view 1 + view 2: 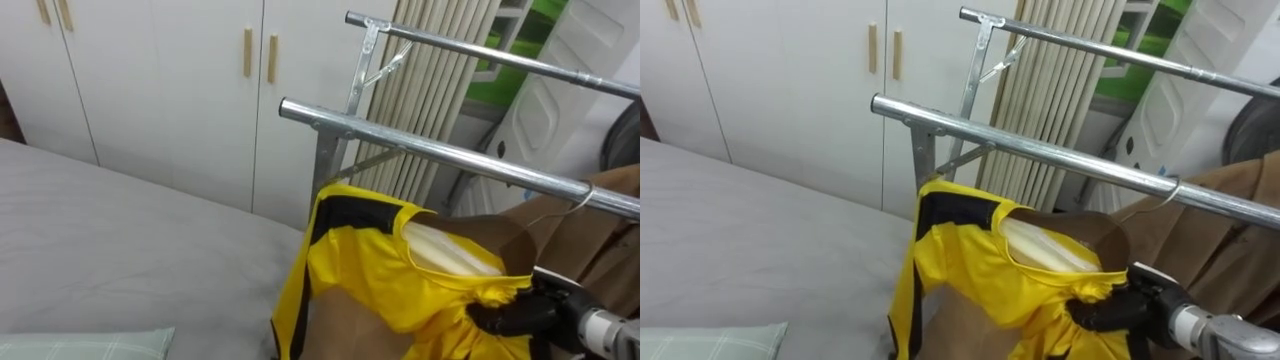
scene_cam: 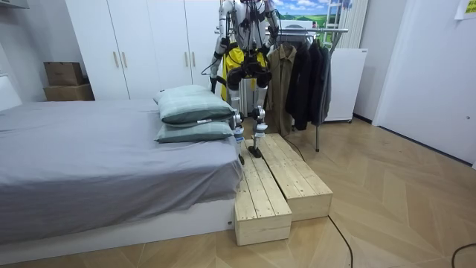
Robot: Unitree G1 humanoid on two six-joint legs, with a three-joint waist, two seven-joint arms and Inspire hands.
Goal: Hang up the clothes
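The right robot hand (image 1: pixel 515 315) is clutching a glossy yellow shirt (image 1: pixel 370 270) in curled fingers, below the round metal rail (image 1: pixel 440 152).

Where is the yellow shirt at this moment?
In the left eye view, the yellow shirt is at the lower right, just below the rack's front rail, gripped by the right hand, with the bed to its left.

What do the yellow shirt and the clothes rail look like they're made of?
The yellow shirt looks like thin synthetic sports fabric: slight sheen, bunching softly where the right hand grips it. The clothes rail looks like plated or galvanised steel tube: grey, shiny, with bright highlights.
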